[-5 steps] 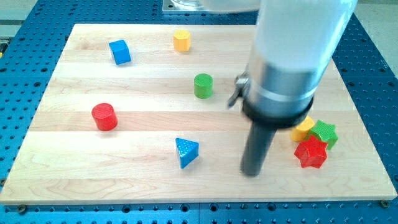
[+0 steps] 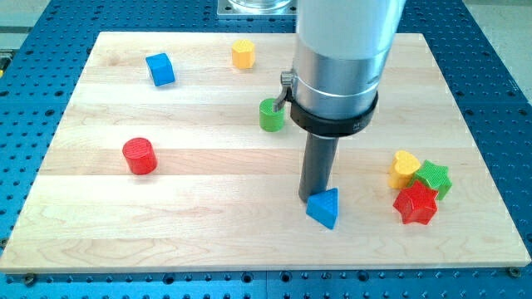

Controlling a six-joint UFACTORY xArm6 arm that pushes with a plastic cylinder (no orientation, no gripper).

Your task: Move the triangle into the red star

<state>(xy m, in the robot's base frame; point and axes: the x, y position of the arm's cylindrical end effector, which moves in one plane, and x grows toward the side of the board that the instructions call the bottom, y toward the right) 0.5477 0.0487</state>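
Note:
The blue triangle lies on the wooden board near the view's bottom, right of centre. My tip is at the triangle's upper left edge, touching it or nearly so. The red star sits to the triangle's right, near the board's right side, with a gap of bare board between them. A green star and a yellow block press against the red star from above.
A green cylinder stands just left of my arm, partly hidden by it. A red cylinder is at the left. A blue cube and a yellow block lie near the top.
The blue triangle now lies further right, closer to the red star. My rod has shifted left and up and now stands at the triangle's left side. Other blocks have not moved.

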